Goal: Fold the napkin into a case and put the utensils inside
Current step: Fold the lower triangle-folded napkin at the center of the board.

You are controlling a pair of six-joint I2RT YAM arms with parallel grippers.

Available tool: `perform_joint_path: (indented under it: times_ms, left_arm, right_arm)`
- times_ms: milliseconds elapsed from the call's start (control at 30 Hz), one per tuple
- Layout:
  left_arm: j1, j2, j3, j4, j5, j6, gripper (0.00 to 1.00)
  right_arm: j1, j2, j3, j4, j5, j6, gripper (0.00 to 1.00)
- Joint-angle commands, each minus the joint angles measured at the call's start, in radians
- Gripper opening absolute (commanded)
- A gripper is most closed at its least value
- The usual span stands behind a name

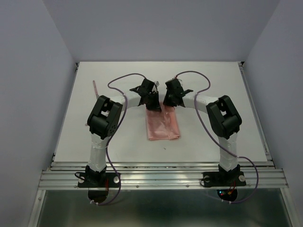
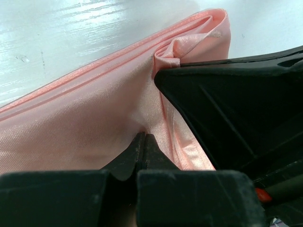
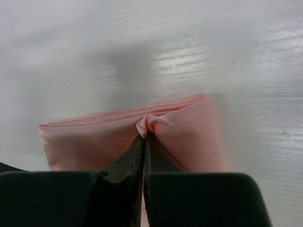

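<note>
Two arms sit bolted at the near edge of the table, both bent inward over its middle. The napkin lies flat mid-table, folded into a layered rectangle. At its far edge the left gripper is shut with its tips on the cloth. The right gripper is just beside it, clamped on a small bunched fold. Farther back on the left, one thin pinkish utensil lies on the table, well apart from the napkin.
</note>
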Motion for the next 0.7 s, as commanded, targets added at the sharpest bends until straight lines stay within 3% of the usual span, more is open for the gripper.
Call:
perform_joint_path:
  times_ms: [0,133,400,500,667]
  left_arm:
    - [0.005,-0.032,-0.053,-0.026,-0.049,0.02,0.0]
    - [0.005,-0.098,-0.096,-0.009,-0.052,-0.009,0.01]
    - [0.004,-0.25,-0.231,0.075,-0.003,-0.092,0.42]
    - [-0.002,-0.316,-0.291,0.116,0.011,-0.133,0.52]
    - [-0.031,-0.376,-0.337,0.193,0.056,-0.184,0.55]
  right_arm:
    - [0.012,0.023,0.039,-0.021,0.055,0.024,0.01]
    - [0.012,0.038,0.049,-0.041,0.066,0.036,0.01]
    - [0.012,0.043,0.05,-0.048,0.068,0.044,0.01]
    - [0.012,0.044,0.052,-0.048,0.068,0.044,0.01]
    - [0.012,0.049,0.058,-0.048,0.058,0.044,0.01]
